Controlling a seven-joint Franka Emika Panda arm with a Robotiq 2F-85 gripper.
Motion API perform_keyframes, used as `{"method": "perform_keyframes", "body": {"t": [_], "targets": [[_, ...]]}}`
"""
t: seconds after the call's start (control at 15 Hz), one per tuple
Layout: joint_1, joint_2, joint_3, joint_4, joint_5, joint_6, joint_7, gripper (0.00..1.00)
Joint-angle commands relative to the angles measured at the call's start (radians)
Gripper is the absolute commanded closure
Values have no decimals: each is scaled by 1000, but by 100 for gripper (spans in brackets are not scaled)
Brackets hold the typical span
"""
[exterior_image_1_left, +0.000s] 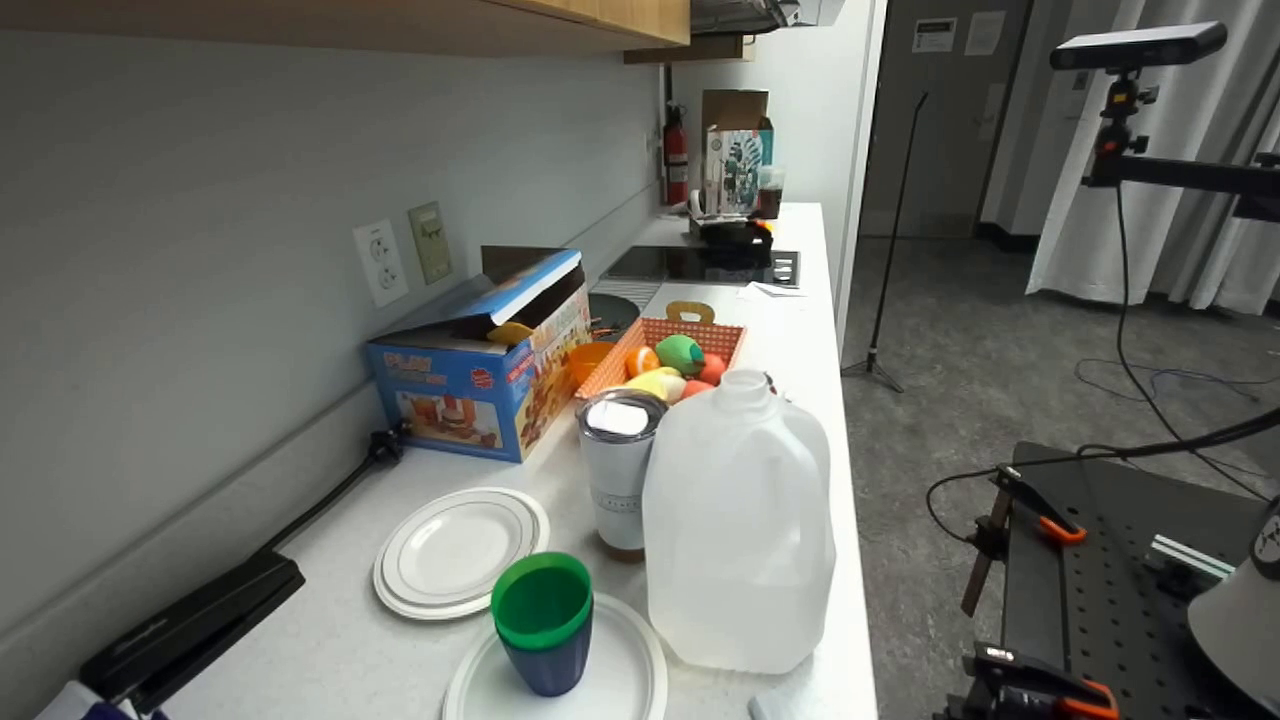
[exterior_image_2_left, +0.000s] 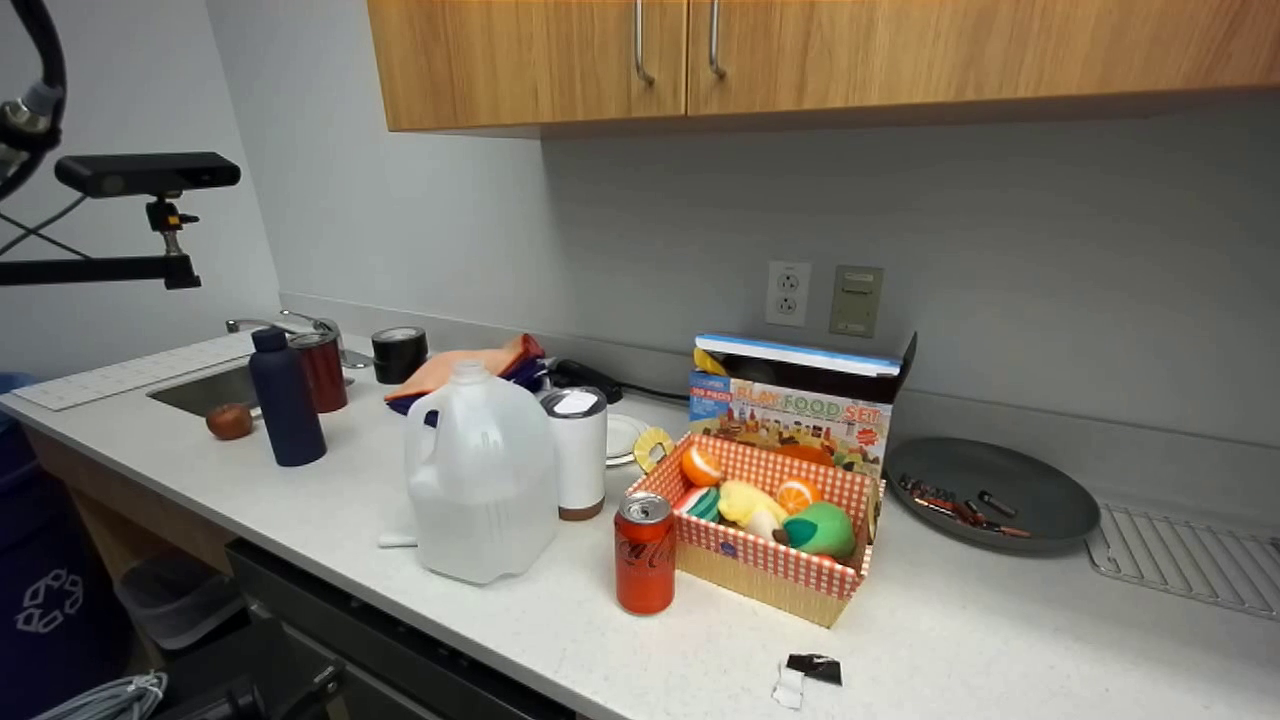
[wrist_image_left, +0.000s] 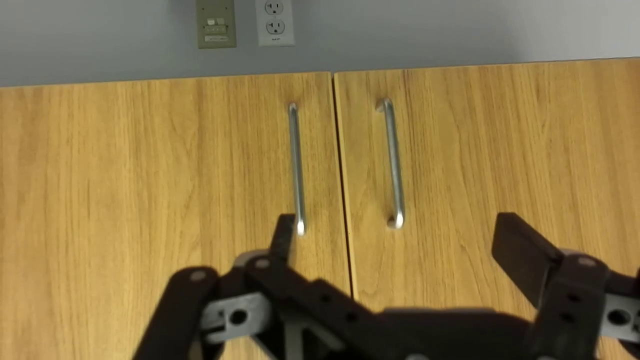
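Ahead of the widely parted gripper (wrist_image_left: 396, 225) — cabinet doors (wrist_image_left: 450, 150), closed, contents hidden; both exterior views, unlike the wrist view, show a basket (exterior_image_2_left: 760, 574) of toy fruit (exterior_image_2_left: 745, 503).

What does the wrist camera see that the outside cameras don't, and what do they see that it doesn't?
Only the wrist view shows the dark fingers of the gripper, spread apart. Only the exterior views show the plastic jug, the white tumbler and the red-checked basket of toy food. Both kinds show the wall outlet, the switch plate beside it and the wooden cabinet.
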Motion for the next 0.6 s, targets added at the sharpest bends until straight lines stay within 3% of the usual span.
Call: {"method": "perform_keyframes", "body": {"t": [0.0,0.53], "targets": [[4,-53,-8,-35,-33,-11,21,0],[20,-37,-16,-35,-31,4,25,0]]}}
